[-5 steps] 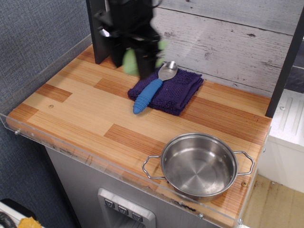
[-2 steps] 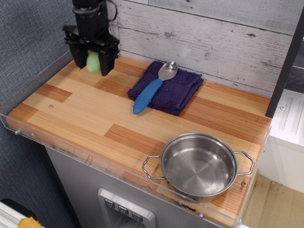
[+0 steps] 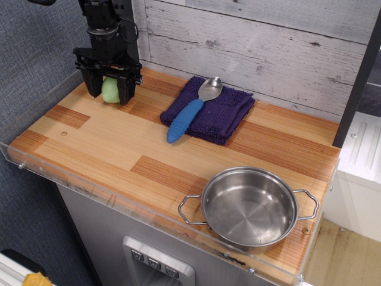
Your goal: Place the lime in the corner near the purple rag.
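The pale green lime (image 3: 111,91) sits between the fingers of my black gripper (image 3: 109,90) at the back left of the striped wood countertop. The gripper is shut on the lime and holds it at or just above the wood, right by the corner (image 3: 141,75) where the grey fabric wall meets the plank wall. The black post is mostly hidden behind the arm. The dark purple rag (image 3: 229,113) lies to the right of the gripper, against the plank wall, well apart from it.
A blue-handled metal spoon (image 3: 187,116) lies across the rag. A steel pot (image 3: 250,205) with two handles stands at the front right. A clear acrylic lip (image 3: 119,199) runs along the front edge and the right side.
The gripper has carried the lime from above the rag's left edge leftward and down into the back-left corner area. The rag, spoon and pot have not moved.
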`<state>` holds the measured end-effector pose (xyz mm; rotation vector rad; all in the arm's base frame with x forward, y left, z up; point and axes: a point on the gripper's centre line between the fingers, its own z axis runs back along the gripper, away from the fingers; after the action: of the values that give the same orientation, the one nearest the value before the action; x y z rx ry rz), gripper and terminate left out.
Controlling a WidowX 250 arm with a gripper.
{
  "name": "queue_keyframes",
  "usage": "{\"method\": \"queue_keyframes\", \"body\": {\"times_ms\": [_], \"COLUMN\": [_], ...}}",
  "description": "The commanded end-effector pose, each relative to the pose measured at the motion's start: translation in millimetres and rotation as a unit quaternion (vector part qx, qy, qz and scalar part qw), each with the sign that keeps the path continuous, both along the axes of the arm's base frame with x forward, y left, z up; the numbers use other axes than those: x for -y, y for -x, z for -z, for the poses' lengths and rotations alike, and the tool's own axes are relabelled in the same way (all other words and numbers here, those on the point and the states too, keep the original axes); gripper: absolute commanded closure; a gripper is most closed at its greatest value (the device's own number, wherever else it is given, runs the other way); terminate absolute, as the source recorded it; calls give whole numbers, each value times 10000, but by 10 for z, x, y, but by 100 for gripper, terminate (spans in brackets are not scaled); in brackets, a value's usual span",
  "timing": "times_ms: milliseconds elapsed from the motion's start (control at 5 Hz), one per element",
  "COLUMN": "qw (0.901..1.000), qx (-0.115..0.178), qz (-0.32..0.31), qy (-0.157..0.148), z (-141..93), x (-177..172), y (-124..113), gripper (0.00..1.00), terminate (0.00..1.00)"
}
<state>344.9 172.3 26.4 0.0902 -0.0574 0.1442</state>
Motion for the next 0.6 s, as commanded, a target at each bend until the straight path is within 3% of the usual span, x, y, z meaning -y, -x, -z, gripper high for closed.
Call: {"method": "queue_keyframes", "body": {"times_ms": [0,200,400], "qw": [9999,9993,9959], "qx": [129,367,899], "qz": [-37,-18,23], "qy": [63,36,-53], "z": [-178,-409,-893], "x": [107,132,124], "y": [99,145,250], "gripper": [0,0,0], "terminate": [0,0,0]}}
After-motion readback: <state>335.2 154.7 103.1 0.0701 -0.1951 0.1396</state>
